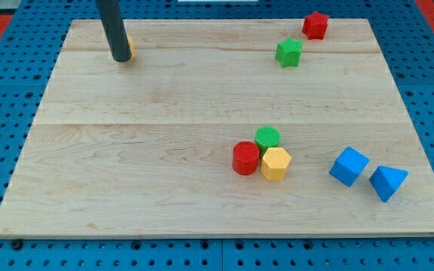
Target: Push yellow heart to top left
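Observation:
The yellow heart (128, 50) is near the board's top left corner, almost wholly hidden behind my dark rod; only a thin yellow-orange edge shows to the rod's right. My tip (120, 58) rests on the board right against the heart's left and lower side.
A red star-like block (316, 25) and a green star-like block (288, 52) lie at the top right. A red cylinder (246, 158), a green cylinder (267, 138) and a yellow hexagon (276, 163) cluster at lower centre. Two blue blocks (349, 166) (387, 181) sit at lower right.

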You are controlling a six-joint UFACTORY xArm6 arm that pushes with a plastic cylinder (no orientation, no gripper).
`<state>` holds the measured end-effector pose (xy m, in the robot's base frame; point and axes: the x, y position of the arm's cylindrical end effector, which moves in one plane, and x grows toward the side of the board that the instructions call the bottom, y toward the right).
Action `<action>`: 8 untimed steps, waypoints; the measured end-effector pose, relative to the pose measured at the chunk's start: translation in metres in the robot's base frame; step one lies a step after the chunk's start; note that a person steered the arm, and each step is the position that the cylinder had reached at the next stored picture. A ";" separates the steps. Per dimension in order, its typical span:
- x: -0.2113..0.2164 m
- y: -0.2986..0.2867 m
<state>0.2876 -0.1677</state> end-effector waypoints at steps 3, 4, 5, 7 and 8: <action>-0.033 0.018; -0.035 0.033; -0.048 0.037; -0.064 -0.039; -0.022 0.056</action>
